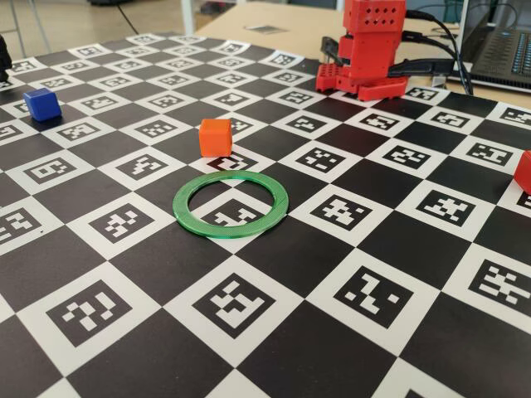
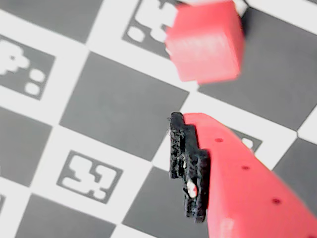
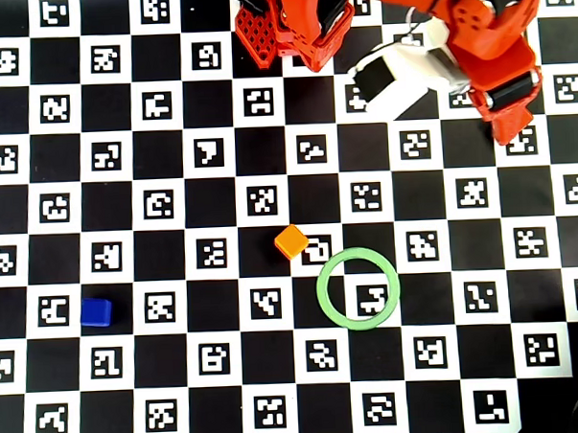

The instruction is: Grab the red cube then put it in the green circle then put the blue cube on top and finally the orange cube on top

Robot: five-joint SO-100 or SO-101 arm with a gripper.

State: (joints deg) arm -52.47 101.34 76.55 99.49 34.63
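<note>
A: Whereabouts of the red cube (image 2: 205,42)?

B: Top of the wrist view, blurred, lying on the checkered counter (image 2: 114,114) across the seam between a white marker square and a dark one. Same red cube (image 1: 524,172) cut off by the right edge of the fixed view, well apart from the other pieces.

A: Held?

B: No. Apart from the fingers (image 2: 237,183), with bare counter between.

A: Fingers wide or closed?

B: Cannot tell. Only one red finger in the wrist view, coming in from the lower right, with a black pad on its left face. No help from the overhead view either, just the bulk of the arm (image 3: 482,26) at top right.

A: And the ring (image 1: 231,205)?

B: Flat on the counter near the middle, open centre framing one white marker square. Empty inside.

A: Orange cube (image 1: 216,137)?

B: Near the ring but outside it, not touching. Up and to the left of it in the overhead view, on the far side in the fixed view.

A: Blue cube (image 3: 96,311)?

B: Far left in the overhead view, on a dark square, well apart from ring and orange cube. Upright, alone.
</note>
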